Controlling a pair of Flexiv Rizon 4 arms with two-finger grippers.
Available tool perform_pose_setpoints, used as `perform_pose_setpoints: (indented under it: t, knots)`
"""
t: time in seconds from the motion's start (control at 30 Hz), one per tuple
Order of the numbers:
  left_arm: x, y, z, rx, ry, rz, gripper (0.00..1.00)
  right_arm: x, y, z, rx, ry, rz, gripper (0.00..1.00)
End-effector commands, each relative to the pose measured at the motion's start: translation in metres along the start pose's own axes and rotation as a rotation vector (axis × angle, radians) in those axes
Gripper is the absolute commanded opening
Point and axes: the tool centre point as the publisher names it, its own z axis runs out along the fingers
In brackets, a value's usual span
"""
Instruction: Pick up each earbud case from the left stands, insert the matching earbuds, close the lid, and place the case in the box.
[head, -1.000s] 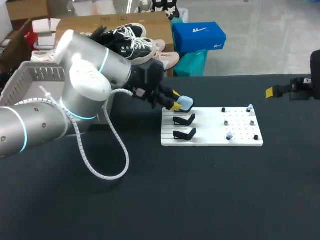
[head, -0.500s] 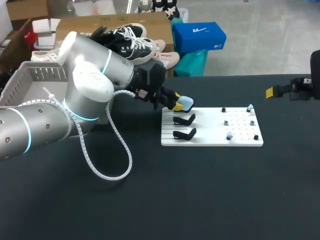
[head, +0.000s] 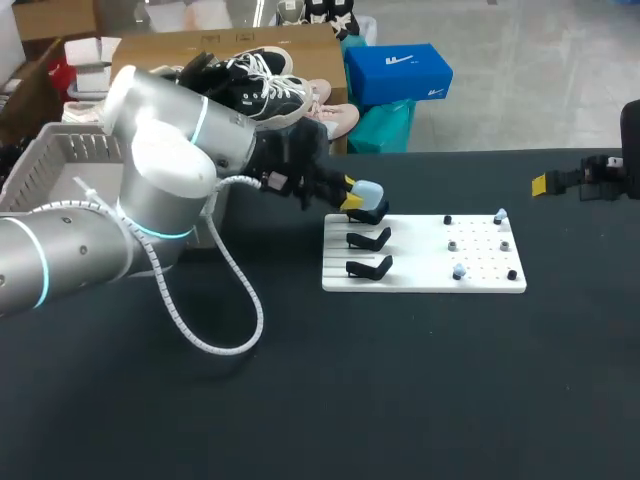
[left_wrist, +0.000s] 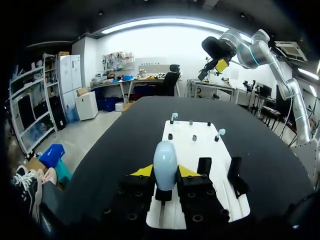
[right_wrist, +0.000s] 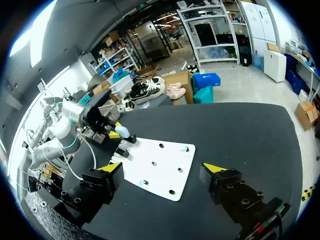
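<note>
A light-blue earbud case (head: 368, 191) hangs just above the far black stand (head: 370, 215) of the white board (head: 480, 282), with my left gripper (head: 355, 200) shut on it. In the left wrist view the case (left_wrist: 165, 161) stands upright between the yellow fingertips (left_wrist: 143, 171). The two nearer stands (head: 370, 239) (head: 369, 267) are bare. Small pale-blue earbuds (head: 500, 215) (head: 459, 271) sit on pegs at the board's right part. My right gripper (right_wrist: 163, 168) stands open far off to the right, above the table, with nothing in it.
A grey mesh basket (head: 58, 160) stands at the table's far left, behind my left arm. A white cable (head: 215, 320) loops from that arm down over the dark tabletop. Black pegs (head: 512, 274) dot the board's right half.
My left gripper narrowed onto the blue case and raised it a little off the far stand. The right arm has kept still.
</note>
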Motion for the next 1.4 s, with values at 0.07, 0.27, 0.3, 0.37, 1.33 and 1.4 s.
perform_pose_setpoints:
  t: [0.07,0.27,0.3,0.37,1.33,1.4]
  knots:
    - [-0.021,-0.038,-0.039,-0.017,-0.076,0.002,0.00,0.000,-0.001,0.000,-0.005,0.001,-0.001,1.00]
    - [-0.050,-0.088,-0.053,0.005,-0.157,0.017,0.00,0.000,-0.001,0.000,-0.005,0.001,-0.001,1.00]
    - [-0.054,-0.097,-0.055,0.012,-0.173,0.019,0.00,0.000,-0.001,0.000,-0.005,0.001,-0.001,1.00]
    - [-0.061,-0.111,-0.056,0.016,-0.194,0.026,0.00,0.000,-0.001,0.000,-0.005,0.001,-0.001,1.00]
    - [-0.077,-0.159,-0.051,-0.020,-0.282,0.074,0.00,0.000,-0.001,0.000,-0.005,0.001,-0.001,1.00]
    - [-0.077,-0.159,-0.051,-0.020,-0.282,0.074,0.00,0.000,-0.001,0.000,-0.005,0.001,-0.001,1.00]
